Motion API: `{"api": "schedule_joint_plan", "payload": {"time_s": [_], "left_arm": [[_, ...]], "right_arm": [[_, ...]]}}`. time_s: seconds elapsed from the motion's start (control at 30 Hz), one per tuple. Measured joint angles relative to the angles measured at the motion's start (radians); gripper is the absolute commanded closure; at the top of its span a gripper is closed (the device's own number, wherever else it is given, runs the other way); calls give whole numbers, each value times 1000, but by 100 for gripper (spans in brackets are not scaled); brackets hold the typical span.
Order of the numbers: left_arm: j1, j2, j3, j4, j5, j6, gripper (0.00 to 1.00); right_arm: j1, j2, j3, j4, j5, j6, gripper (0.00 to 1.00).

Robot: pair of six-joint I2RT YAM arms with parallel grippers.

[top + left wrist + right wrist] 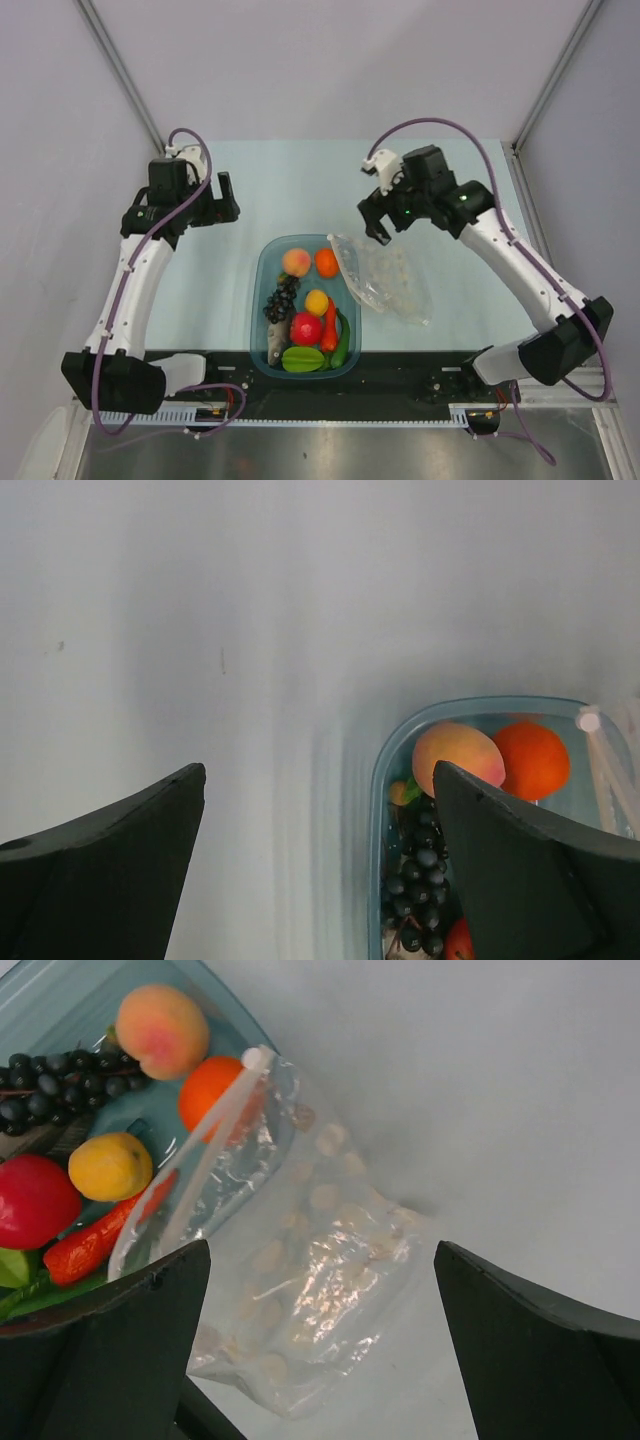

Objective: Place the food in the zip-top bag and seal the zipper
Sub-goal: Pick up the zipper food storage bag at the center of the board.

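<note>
I see left jaws and right jaws both wide open, holding nothing; food [306,328] in tub [268,268], bag [385,280] overlapping its rim.

Pale mint table top [250,200], flat and matt. Directly on it, a translucent teal tub [255,320], long side running front to back, set near the front edge and about midway across. Just right of the tub, lying flat on the surface, the clear, crinkled zip-top bag [400,290], with its pale zipper [347,268] edge lapping over the tub's right rim. Under the tub's near end, a black strip [420,372] along the front edge.
</note>
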Motion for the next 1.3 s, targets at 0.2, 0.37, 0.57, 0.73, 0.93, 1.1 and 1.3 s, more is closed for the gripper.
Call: {"api": "schedule_joint_plan", "payload": {"time_s": [0.2,0.37,0.57,0.73,0.93,1.1,1.3], "left_arm": [[13,-74,-56,12,-134,-61,0],[74,-159,-116,16,-161,-93,0],[219,-252,-204,24,-145,-145,0],[294,-292,-222,23,-140,-166,0],[303,-298,-222,28,-133,-180,0],[305,-280,-222,31,-133,-188,0],[307,-246,-220,39,-133,-189,0]], "right_arm": [[286,99,51,23,123,-50,0],[517,195,87,44,267,-113,0],[640,391,187,6,439,-132,0],[636,485,202,-34,540,-111,2],[642,477,142,-35,638,-99,9],[657,443,2,-37,696,-100,14],[657,390,-54,-39,745,-103,11]]}}
